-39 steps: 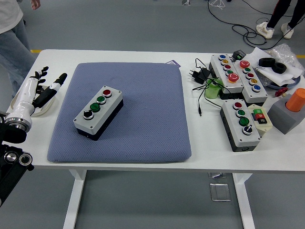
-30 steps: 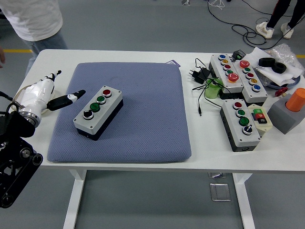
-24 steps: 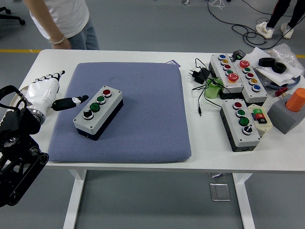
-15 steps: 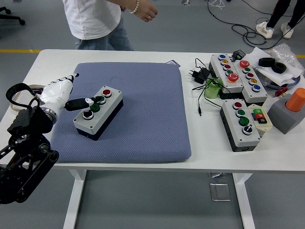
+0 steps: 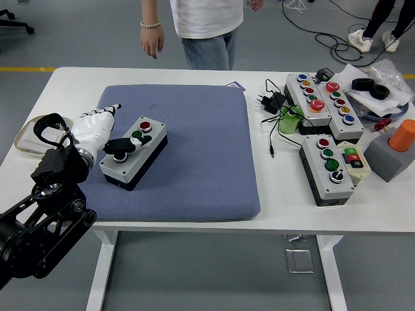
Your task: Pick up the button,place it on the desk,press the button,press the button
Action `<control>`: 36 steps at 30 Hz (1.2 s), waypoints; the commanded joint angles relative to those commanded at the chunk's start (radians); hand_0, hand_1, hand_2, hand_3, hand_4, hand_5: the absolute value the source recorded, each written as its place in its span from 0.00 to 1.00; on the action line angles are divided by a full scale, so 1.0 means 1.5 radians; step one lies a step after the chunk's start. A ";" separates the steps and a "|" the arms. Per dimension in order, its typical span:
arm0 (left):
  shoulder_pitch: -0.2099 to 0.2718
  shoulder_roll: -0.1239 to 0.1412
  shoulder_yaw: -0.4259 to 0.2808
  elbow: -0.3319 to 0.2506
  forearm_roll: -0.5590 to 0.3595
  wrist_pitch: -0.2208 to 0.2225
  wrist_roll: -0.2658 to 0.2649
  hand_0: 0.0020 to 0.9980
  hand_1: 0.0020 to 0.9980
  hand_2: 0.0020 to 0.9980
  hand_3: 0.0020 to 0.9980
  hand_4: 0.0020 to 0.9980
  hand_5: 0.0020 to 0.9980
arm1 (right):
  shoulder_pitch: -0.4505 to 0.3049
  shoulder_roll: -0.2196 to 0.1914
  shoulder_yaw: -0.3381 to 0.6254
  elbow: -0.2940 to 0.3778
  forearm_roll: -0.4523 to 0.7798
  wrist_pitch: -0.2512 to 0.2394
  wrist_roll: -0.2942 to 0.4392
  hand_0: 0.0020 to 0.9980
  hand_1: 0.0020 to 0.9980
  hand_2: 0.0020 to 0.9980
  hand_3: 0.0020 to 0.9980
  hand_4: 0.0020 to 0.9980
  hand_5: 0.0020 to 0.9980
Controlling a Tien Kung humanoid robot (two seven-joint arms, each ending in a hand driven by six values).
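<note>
A grey button box (image 5: 131, 162) with a red button (image 5: 145, 125), green buttons and a black knob lies at an angle on the blue pad (image 5: 194, 149), left of its middle. My left hand (image 5: 110, 133), white-backed with black fingers, sits at the box's left end. Its fingers are spread, and one black finger (image 5: 123, 146) lies across the box's top near the lower green button and the knob. Whether it presses on a button I cannot tell. The hand holds nothing. My right hand is out of view.
A person in a white shirt (image 5: 207, 16) stands at the far edge, one hand (image 5: 153, 44) hanging down. Several more button boxes (image 5: 327, 170), cables (image 5: 275, 103) and an orange cylinder (image 5: 403, 135) on a grey block crowd the right side. A white tray (image 5: 24, 137) lies at far left.
My left hand has swung from the table's left edge rightward onto the button box. The person has walked from the far left to behind the pad.
</note>
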 joint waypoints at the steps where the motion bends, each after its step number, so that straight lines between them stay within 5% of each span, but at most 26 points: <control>1: 0.000 -0.001 0.003 0.003 0.001 -0.002 0.001 0.94 1.00 1.00 1.00 1.00 0.90 | 0.000 0.000 0.000 0.000 0.000 0.000 0.000 0.63 0.48 0.54 0.58 0.28 0.02; 9: -0.004 -0.018 0.031 0.034 0.027 0.026 0.001 0.94 1.00 1.00 1.00 1.00 0.90 | 0.005 -0.002 0.000 0.000 -0.001 0.000 0.000 0.63 0.48 0.54 0.58 0.28 0.02; 19: -0.012 -0.028 0.038 0.046 0.024 0.001 0.001 0.94 1.00 1.00 1.00 1.00 0.90 | 0.005 -0.003 0.005 0.000 -0.010 0.001 -0.003 0.63 0.48 0.54 0.58 0.28 0.02; 20: -0.014 -0.029 0.039 0.050 0.024 -0.002 0.001 0.75 0.94 1.00 1.00 1.00 0.90 | 0.005 -0.003 0.005 0.000 -0.011 0.001 -0.003 0.63 0.48 0.54 0.58 0.28 0.02; 25: -0.017 -0.031 0.039 0.058 0.028 -0.017 0.001 0.75 0.94 1.00 1.00 1.00 0.90 | 0.003 -0.003 0.002 0.000 -0.009 0.001 -0.002 0.63 0.48 0.54 0.58 0.28 0.02; 26: -0.018 -0.031 0.040 0.059 0.029 -0.018 0.001 0.64 0.84 0.96 1.00 1.00 0.76 | 0.003 -0.003 0.002 0.000 -0.009 0.001 -0.002 0.63 0.48 0.54 0.58 0.28 0.02; 31: -0.018 -0.032 0.040 0.064 0.037 -0.031 0.001 0.64 0.84 0.96 1.00 1.00 0.76 | 0.001 -0.004 0.002 0.000 -0.011 0.002 -0.003 0.63 0.48 0.54 0.58 0.28 0.02; 32: -0.018 -0.032 0.042 0.065 0.041 -0.035 0.001 0.50 0.70 0.81 0.94 1.00 0.69 | 0.000 -0.004 0.003 0.000 -0.012 0.002 -0.003 0.63 0.48 0.54 0.58 0.28 0.02; 36: -0.020 -0.030 0.050 0.064 0.052 -0.048 0.001 0.50 0.70 0.81 0.94 1.00 0.69 | 0.000 -0.002 0.010 0.000 -0.018 0.000 -0.004 0.63 0.48 0.54 0.58 0.28 0.02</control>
